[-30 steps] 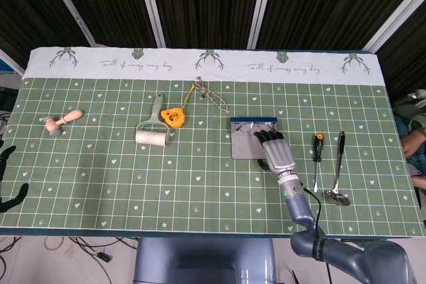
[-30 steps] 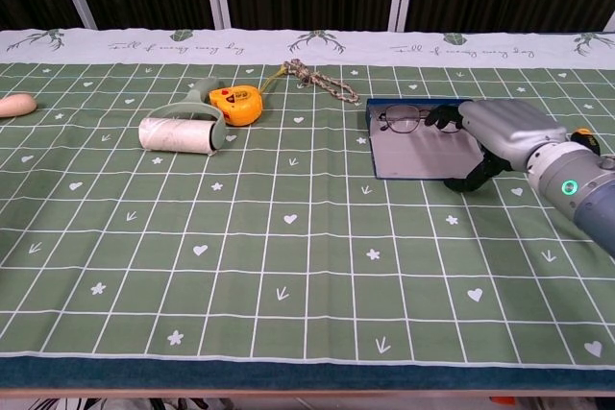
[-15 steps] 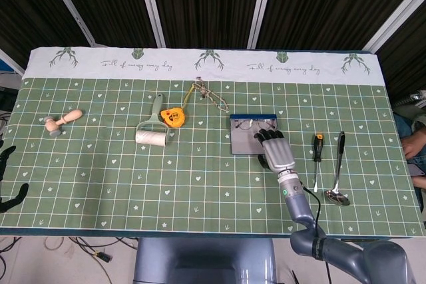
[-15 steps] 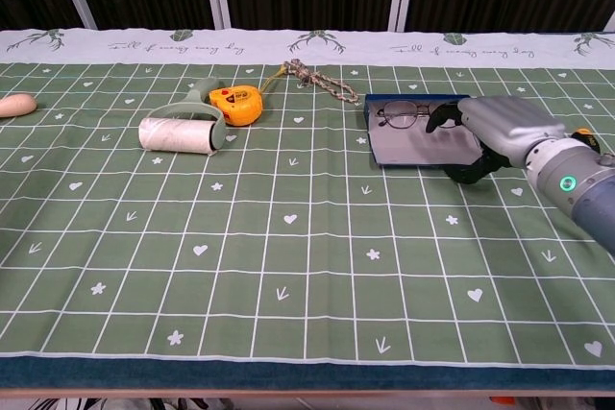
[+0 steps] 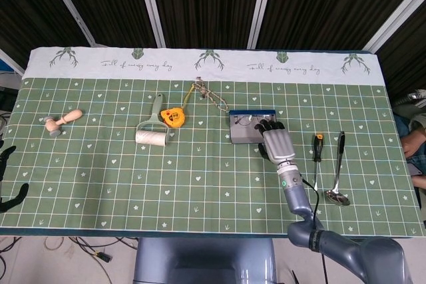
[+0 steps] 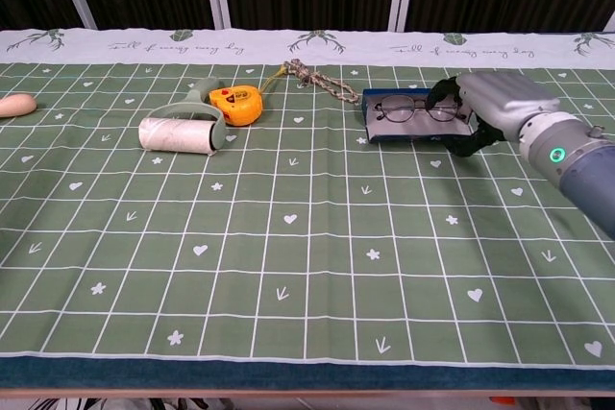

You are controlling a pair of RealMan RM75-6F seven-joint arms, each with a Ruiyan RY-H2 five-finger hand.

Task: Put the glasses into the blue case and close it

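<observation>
The right hand (image 6: pixel 485 112) grips the lid edge of the blue case (image 6: pixel 411 130), fingers curled over it, with the glasses (image 6: pixel 415 109) lying inside just beyond the fingertips. Closing fast risks pinching a lens or pushing the case away.

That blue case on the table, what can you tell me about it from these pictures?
The blue case is a flat rectangular box with blue edges and a grey inner surface. It lies on the green tablecloth, right of the yellow tape measure. Its near flap looks partly raised, so it appears half folded, not yet closed. The glasses, thin and dark-rimmed, rest inside. The right robot hand reaches over its right end, fingers on or against it.
</observation>
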